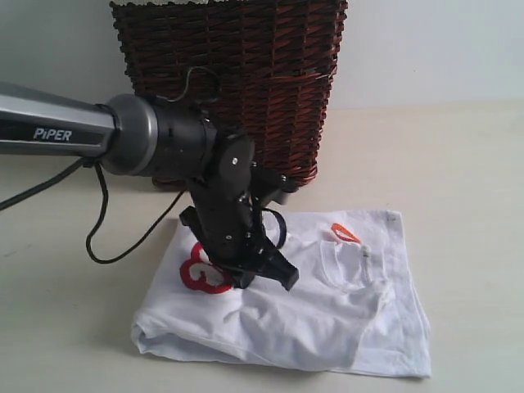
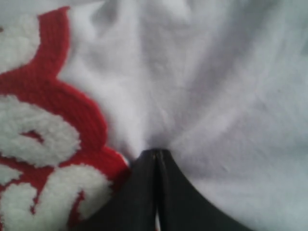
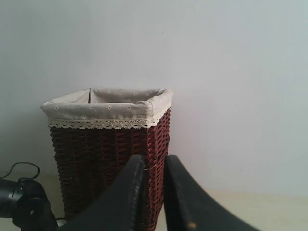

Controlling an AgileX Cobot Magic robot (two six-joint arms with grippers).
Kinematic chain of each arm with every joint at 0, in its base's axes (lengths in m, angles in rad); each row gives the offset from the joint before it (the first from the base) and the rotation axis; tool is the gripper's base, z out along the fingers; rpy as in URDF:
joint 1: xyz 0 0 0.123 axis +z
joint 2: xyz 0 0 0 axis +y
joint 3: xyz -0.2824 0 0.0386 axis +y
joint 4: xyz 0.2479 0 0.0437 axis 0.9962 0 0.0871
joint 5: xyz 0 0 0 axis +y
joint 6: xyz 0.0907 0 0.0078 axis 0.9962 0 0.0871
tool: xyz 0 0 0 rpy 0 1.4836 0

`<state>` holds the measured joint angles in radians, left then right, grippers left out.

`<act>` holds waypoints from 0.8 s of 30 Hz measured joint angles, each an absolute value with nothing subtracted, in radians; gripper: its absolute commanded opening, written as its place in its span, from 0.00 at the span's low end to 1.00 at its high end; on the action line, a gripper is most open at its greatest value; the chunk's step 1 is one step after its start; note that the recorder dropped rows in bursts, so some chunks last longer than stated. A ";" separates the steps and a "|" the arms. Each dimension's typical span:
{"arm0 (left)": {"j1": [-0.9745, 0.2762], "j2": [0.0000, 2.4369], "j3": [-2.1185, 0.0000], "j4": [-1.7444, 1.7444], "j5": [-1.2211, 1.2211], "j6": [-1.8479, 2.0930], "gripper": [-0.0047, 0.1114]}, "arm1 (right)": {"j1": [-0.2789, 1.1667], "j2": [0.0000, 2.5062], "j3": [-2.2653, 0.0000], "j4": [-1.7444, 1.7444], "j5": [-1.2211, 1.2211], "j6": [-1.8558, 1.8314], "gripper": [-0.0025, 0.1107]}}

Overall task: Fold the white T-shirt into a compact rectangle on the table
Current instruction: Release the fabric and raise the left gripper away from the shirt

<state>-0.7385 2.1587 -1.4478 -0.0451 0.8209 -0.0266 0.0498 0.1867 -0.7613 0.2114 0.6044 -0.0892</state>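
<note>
white T-shirt (image 2: 216, 96) — pinched, under left claw (image 2: 155, 153) (shut)

The far side of the desk (image 1: 467, 180) is blocked by a tall wicker basket (image 1: 237, 82), set just behind the white T-shirt (image 1: 327, 319). The shirt's left half is overhung by the left arm (image 1: 123, 135) and its slack cable (image 1: 102, 221). Bare desk is left open to the right.

Left end effector (image 2: 155, 161) pinched shut, angled downward

Left end effector (image 2: 155, 155) pinches the white T-shirt (image 2: 216, 96) beside its red-edged fuzzy lettering (image 2: 48, 120).
</note>
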 measured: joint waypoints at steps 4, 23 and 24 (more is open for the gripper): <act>-0.648 2.170 -1.452 -0.072 0.814 -0.039 0.04 | 0.050 0.187 -0.761 0.211 0.604 -0.089 0.16; -0.667 1.909 -1.308 -0.073 0.593 0.069 0.04 | 0.050 0.187 -0.683 0.276 0.537 -0.119 0.02; -0.681 1.851 -1.284 -0.073 0.565 0.071 0.04 | 0.050 0.187 -0.660 0.299 0.516 -0.133 0.02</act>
<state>-0.6812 1.8508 -1.2837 -0.0733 0.5654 0.0706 0.0498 0.1867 -0.6604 0.2992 0.5156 -0.1332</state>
